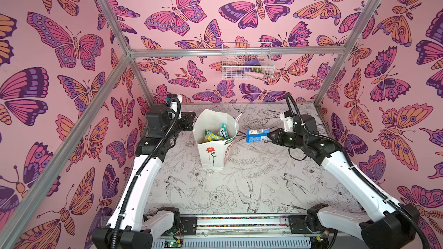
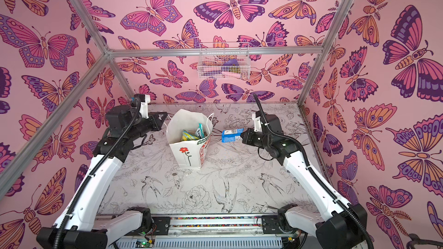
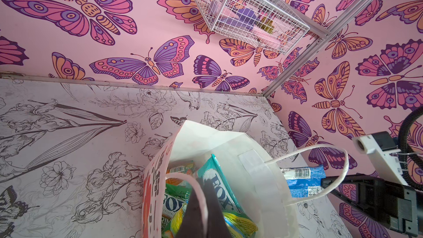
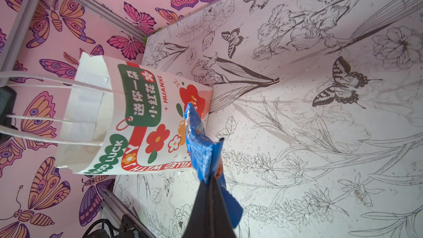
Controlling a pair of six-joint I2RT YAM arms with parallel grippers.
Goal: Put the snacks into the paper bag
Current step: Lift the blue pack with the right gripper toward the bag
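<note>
Blue packet held beside the paper bag.

In both top views the paper bag is seen upright toward the table's far edge, with green and teal packets inside. A blue packet is pinched by the right gripper just beside the rim, and a wire basket is hung on the back wall. In the left wrist view the left gripper is pressed together on one cord handle, and the other handle is looped out between bag and blue packet. In the right wrist view the bag's printed side is faced by the packet.

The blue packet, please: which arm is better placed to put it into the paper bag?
Right: the right gripper holds the blue packet beside the paper bag; the left gripper is shut at its rim.
</note>
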